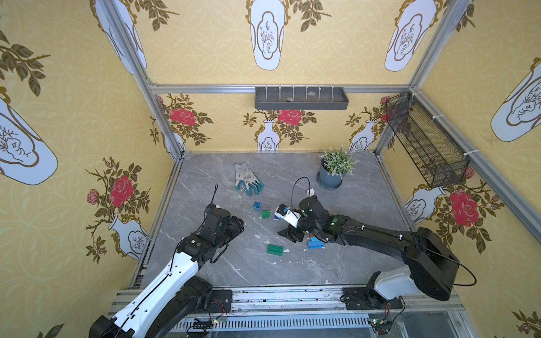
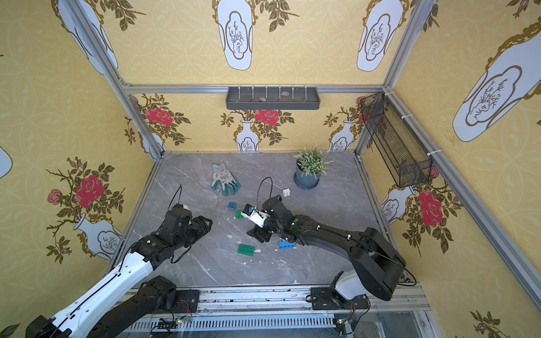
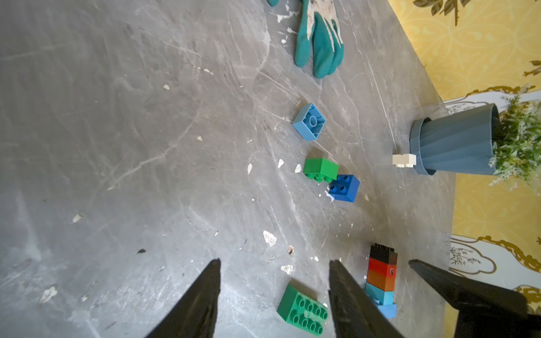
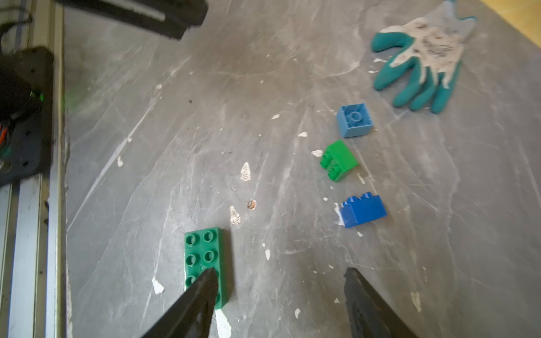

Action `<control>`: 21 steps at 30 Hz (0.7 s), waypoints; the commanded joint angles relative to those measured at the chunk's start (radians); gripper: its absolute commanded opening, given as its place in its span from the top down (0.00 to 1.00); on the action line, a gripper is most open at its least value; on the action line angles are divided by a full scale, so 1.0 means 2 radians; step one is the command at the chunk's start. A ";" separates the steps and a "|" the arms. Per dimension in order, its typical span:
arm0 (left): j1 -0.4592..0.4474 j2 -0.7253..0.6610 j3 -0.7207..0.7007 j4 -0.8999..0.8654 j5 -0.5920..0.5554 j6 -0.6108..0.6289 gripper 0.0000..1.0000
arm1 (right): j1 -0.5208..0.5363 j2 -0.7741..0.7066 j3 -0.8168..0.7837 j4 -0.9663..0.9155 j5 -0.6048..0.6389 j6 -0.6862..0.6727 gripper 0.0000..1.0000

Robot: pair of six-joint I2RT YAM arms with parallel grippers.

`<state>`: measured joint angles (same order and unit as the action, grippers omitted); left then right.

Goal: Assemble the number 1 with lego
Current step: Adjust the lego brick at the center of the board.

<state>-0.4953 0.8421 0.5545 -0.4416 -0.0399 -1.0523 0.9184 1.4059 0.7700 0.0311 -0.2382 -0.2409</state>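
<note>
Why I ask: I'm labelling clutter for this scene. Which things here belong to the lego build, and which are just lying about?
Belong to the build: stacked column, long green brick, small green brick, blue brick, light blue brick, white brick.

Just lying about: glove, potted plant, white flecks, wall tray, mesh basket.

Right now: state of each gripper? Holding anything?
Left gripper: open, holding nothing.
Right gripper: open, holding nothing.
</note>
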 commanded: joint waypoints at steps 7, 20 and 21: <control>-0.001 0.121 0.066 0.040 0.084 0.079 0.38 | -0.035 -0.097 -0.013 0.002 0.138 0.192 0.29; -0.053 0.307 0.210 -0.038 0.004 0.098 0.30 | -0.057 -0.112 0.025 -0.092 0.200 0.287 0.24; -0.055 0.321 0.221 -0.042 0.000 0.098 0.30 | -0.058 -0.113 0.023 -0.093 0.200 0.288 0.24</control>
<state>-0.5964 1.4307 0.9596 -0.4648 0.0257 -0.8719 0.8043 1.1873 0.8177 -0.1333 0.1425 0.2947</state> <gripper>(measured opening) 0.704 0.760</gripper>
